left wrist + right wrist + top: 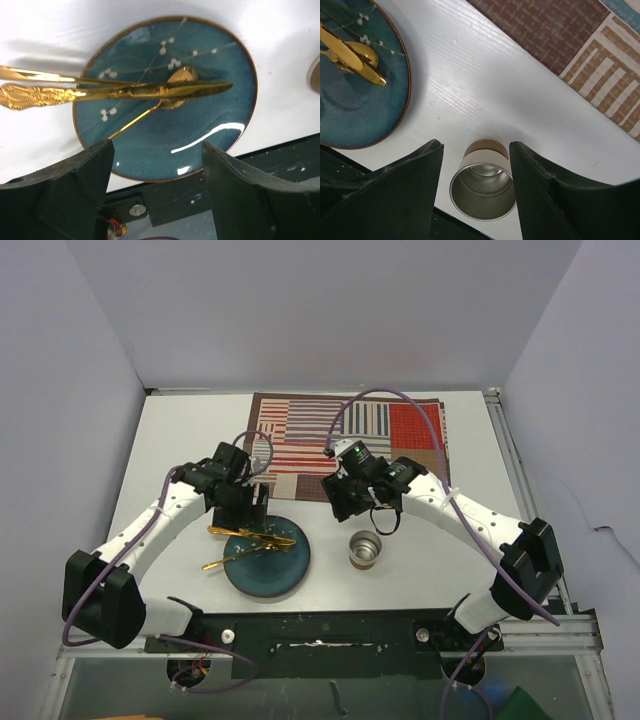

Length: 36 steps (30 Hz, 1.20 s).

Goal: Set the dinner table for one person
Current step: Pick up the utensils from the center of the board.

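The large plain white rectangular tabletop (190, 440) with aluminium rails fills the floor of the top view, ahead of the two arm bases. Its long axis appears to run from 9 o'clock to 3 o'clock, with the short sides to the left and right.

Judging by how things lie, the setting has hardly begun. The striped patchwork cloth placemat (340, 435) lies flat at 12 o'clock against the far edge, its long side parallel to the tabletop's, and nothing stands on it. The round dark teal glazed plate (275, 575) sits at about 6 o'clock near the front edge, off the placemat. The ornate gold knife (150, 91) and the gold spoon (175, 85) are piled across the plate, with a third slim gold handle (35, 76) beside them. Their handles stick out toward 9 o'clock, past the rim. The small open metal cup (364, 550) stands upright just beside the plate at its 3 o'clock, apart from it. Plate, cutlery and cup all seem left to place.

The left jaws hang over the plate, spread wide and holding nothing. The right jaws stand partly parted above the cup, which shows between them in the wrist view, ungripped as far as can be told.
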Motion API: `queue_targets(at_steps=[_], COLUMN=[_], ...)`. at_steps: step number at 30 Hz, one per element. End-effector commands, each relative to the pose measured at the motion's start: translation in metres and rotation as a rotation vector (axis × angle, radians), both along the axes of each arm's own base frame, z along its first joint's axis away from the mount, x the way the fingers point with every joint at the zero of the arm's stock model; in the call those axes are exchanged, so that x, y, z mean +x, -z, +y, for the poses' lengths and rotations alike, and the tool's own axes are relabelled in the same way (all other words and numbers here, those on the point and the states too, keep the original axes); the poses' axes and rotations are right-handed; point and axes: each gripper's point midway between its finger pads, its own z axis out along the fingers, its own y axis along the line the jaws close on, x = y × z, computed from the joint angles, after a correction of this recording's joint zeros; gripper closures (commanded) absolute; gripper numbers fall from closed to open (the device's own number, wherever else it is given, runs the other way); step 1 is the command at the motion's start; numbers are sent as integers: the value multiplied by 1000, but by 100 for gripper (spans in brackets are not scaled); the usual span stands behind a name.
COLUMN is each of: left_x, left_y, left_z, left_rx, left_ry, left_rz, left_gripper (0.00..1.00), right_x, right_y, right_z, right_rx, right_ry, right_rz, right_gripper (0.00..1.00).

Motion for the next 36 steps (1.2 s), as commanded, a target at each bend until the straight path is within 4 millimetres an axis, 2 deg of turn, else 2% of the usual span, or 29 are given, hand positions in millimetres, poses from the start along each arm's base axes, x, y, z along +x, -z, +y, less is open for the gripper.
queue_targets(at_steps=[1,4,7,10,17,20,23,26,32,36], left_x=[-17,-25,-10,14,67,84,101,112,125,128], left_y=[-14,-18,-40,-62,-87,-100,-110,-106,-64,-43], left_z=[-1,-12,-13,8,67,88,99,111,161,182], left_rx=[61,29,-2,52,133,181,118,73,110,114], left_ry=[33,51,11,-58,-195,-270,-335,-389,-525,-583], left_rz=[20,18,-79,-181,-281,-338,-395,-406,-341,-312], left_gripper=[29,29,29,29,29,29,29,29,29,29], right_x=[4,-3,-7,-18,-36,-38,-37,-33,-33,-37], right_y=[-21,-17,-10,0,27,31,28,25,24,37], right_z=[18,40,59,80,114,125,142,157,191,202], right_rx=[107,141,81,80,18,27,67,86,146,173], right_ry=[-68,-212,-392,-493,-674,-736,-793,-831,-936,-975], right_rz=[-49,-15,-43,-27,-31,-29,-35,-31,19,72], right_gripper=[43,43,48,47,45,42,40,37,34,34])
